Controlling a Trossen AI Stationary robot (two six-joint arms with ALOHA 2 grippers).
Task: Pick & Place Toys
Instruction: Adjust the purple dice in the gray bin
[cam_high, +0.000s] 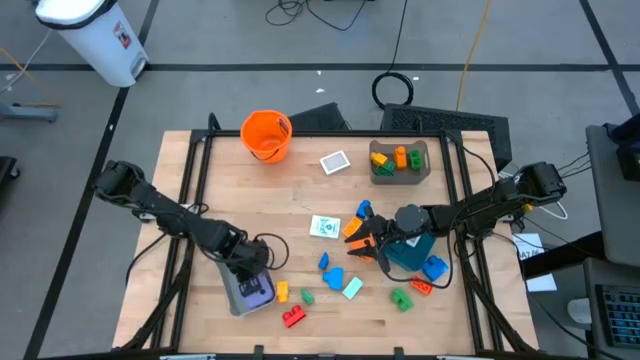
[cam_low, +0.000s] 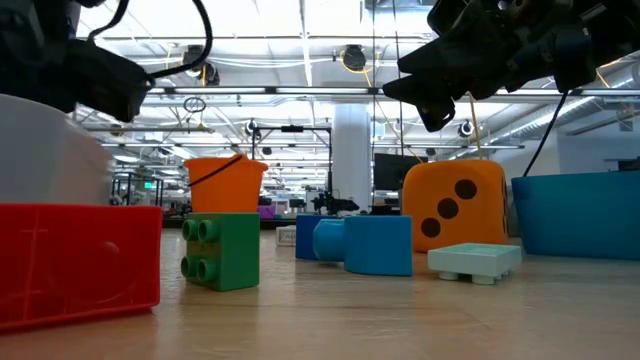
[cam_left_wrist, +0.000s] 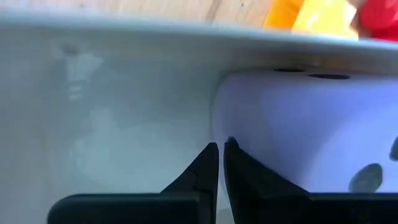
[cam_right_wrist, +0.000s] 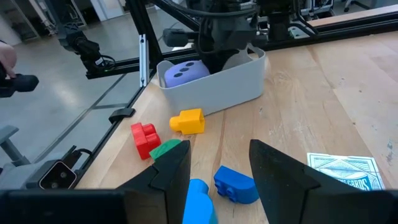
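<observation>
High view: left claw (cam_high: 250, 283) together inside grey bin (cam_high: 236, 298); right claw (cam_high: 362, 243) apart above blocks (cam_high: 336, 270).

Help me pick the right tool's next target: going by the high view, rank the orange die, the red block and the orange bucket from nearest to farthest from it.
From the right tool:
1. Orange die, right beside it.
2. Red block, near the table's front edge, by the grey bin.
3. Orange bucket, at the far back edge.

My right gripper (cam_right_wrist: 219, 163) stands open above 2 blue blocks (cam_right_wrist: 235, 184); beyond, the purple die (cam_right_wrist: 182, 72) sits in a grey bin (cam_right_wrist: 233, 81).
</observation>
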